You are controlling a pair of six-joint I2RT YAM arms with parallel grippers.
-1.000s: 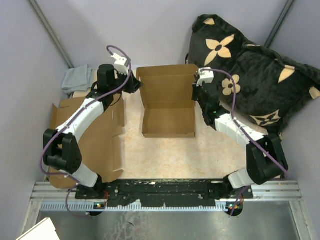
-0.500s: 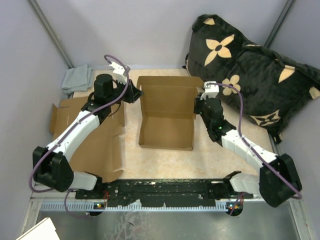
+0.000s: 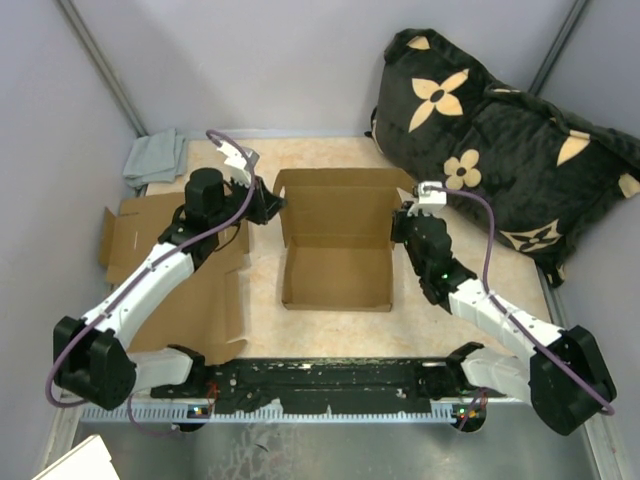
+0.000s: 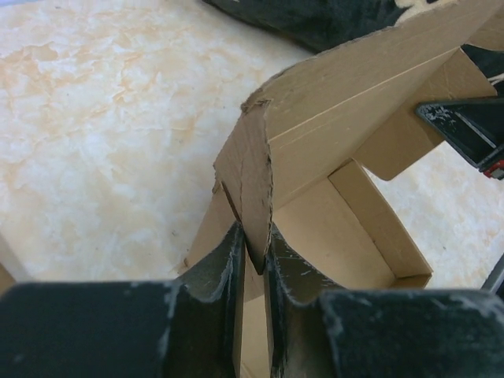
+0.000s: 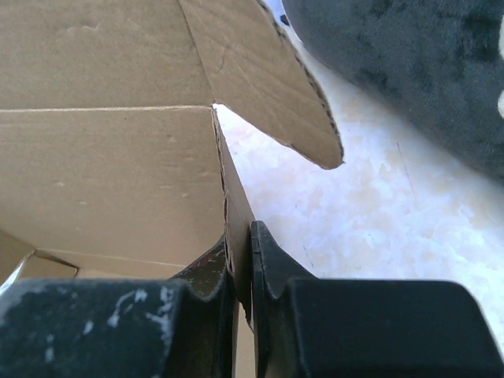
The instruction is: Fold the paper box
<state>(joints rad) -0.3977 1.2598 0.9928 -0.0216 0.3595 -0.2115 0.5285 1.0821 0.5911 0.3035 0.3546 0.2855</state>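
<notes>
Item 1, paper box [image 3: 336, 245]: brown cardboard, open on top, rear panel raised. It sits on the bench [image 3: 330, 335] between the two end effectors.
Item 2, left end effector [image 4: 253, 246]: fingers pinched onto the box's rear left corner flap.
Item 3, right end effector [image 5: 239, 252]: clamped on the raised rear panel's right edge, with a loose flap just beyond its tips.
Item 4, flat cardboard sheet [image 3: 195, 290]: behind the left end effector, under that arm.
Item 5, grey cloth [image 3: 155, 158]: beyond the left end effector, outward.
Item 6, black flowered cushion [image 3: 500, 130]: beyond the right end effector, outward.
</notes>
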